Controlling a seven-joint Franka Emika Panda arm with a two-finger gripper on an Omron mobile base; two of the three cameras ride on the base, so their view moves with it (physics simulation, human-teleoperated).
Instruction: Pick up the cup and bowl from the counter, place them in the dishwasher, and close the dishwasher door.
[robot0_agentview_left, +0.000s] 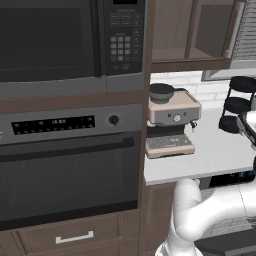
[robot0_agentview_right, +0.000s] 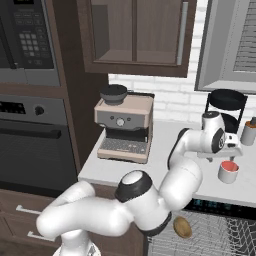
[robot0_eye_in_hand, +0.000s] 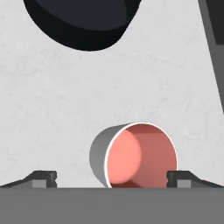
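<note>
2 spread fingertips flank the cup on open counter.

A: The table looks like matt pale stone, faintly mottled. The cup on it?

B: Smooth, matt grey outside, reddish inside; maybe ceramic, hard to tell.

A: And behind the cup?

B: A black stand, smooth, slightly glossy. Left of it, the coffee machine looks smooth and beige; the cabinets above are brown wood.

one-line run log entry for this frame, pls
phase: approach cup | jaws: open, either side of cup, not closed | cup: upright on counter | bowl: in dishwasher rack | dishwasher door: open
</note>
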